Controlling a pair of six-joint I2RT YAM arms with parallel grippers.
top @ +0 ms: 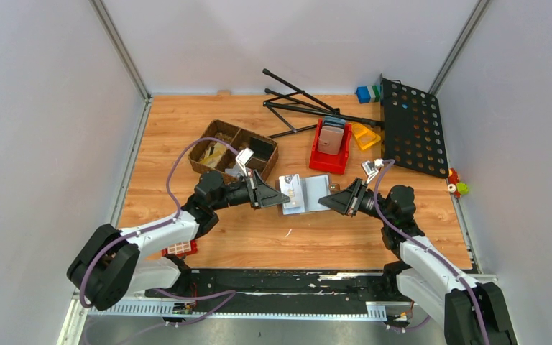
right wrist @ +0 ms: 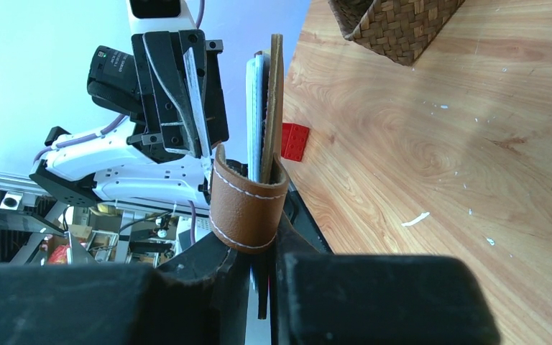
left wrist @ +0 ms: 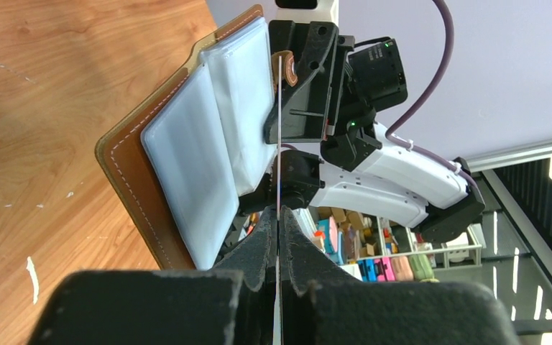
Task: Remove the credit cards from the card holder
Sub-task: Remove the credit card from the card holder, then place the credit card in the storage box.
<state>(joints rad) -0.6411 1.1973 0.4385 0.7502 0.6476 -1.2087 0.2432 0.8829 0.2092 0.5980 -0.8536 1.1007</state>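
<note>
The wood-grain tabletop (top: 259,237) lay ahead of my two bases, with pale grey walls on three sides. Toward its far left sat a woven basket (top: 203,145) divided into compartments. Right of centre stood a red bin (top: 328,164), with a yellow piece (top: 365,135) just beside it. Behind them the thin black legs of a folded stand (top: 298,100) lay on the wood. A black perforated plate (top: 413,129) rested along the right side, and blue and green blocks (top: 364,94) sat by its far end. A small red block with a white grid (top: 180,249) lay close to my left arm. A few bright little toys (top: 458,185) sat at the right edge. White flecks (right wrist: 417,218) marked the wood.
</note>
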